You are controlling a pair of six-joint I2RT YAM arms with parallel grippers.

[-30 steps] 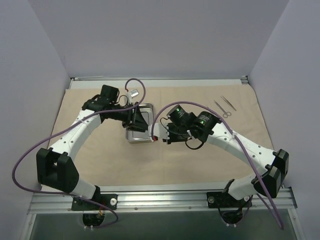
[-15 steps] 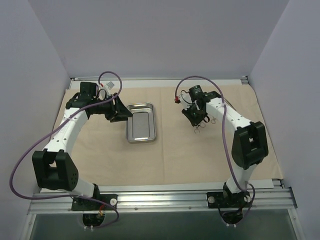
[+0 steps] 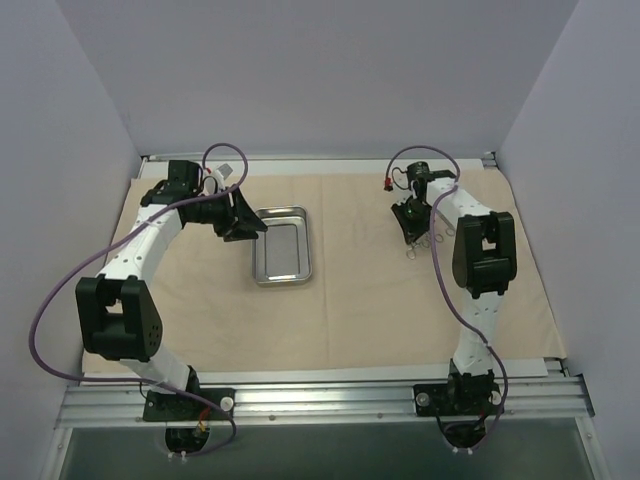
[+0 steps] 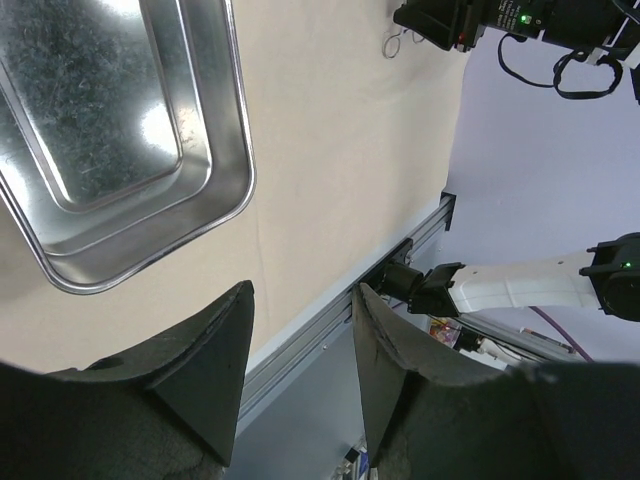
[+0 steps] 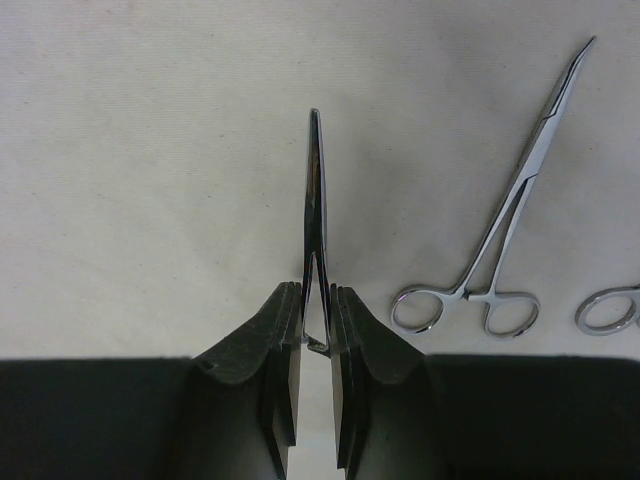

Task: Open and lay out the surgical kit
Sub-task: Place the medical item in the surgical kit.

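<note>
Top external view: I find the large beige cloth wrap (image 3: pixel 340 300) opened flat across the table, which I judge makes it the working field for the layout. The small shiny rectangular steel tray (image 3: pixel 283 245) sits on it left of centre, empty as far as I can see. The left gripper (image 3: pixel 248 222) hangs just beside the tray's far left corner. The right gripper (image 3: pixel 412 232) is low over the far right part of the cloth, well apart from the tray, with small ring handles showing just beside it. Jaw states cannot be read from this height. Left wrist view: the left gripper's fingers (image 4: pixel 215 360) stand moderately apart with nothing between them. The tray lies ahead, bare inside, so I judge this arm is standing by rather than working. Right wrist view: the right gripper is closed narrow on a thin steel instrument (image 5: pixel 315 190), seen edge-on, its slim tip pointing away over the cloth. Whether the tip touches the cloth I cannot tell. To its right a pair of ring-handled steel forceps (image 5: pixel 510 210) lies flat, apart from the held piece, and a further ring handle (image 5: pixel 610 308) shows at the frame edge. I judge the held instrument is meant as the next in that row, spaced so each can be picked singly.
</note>
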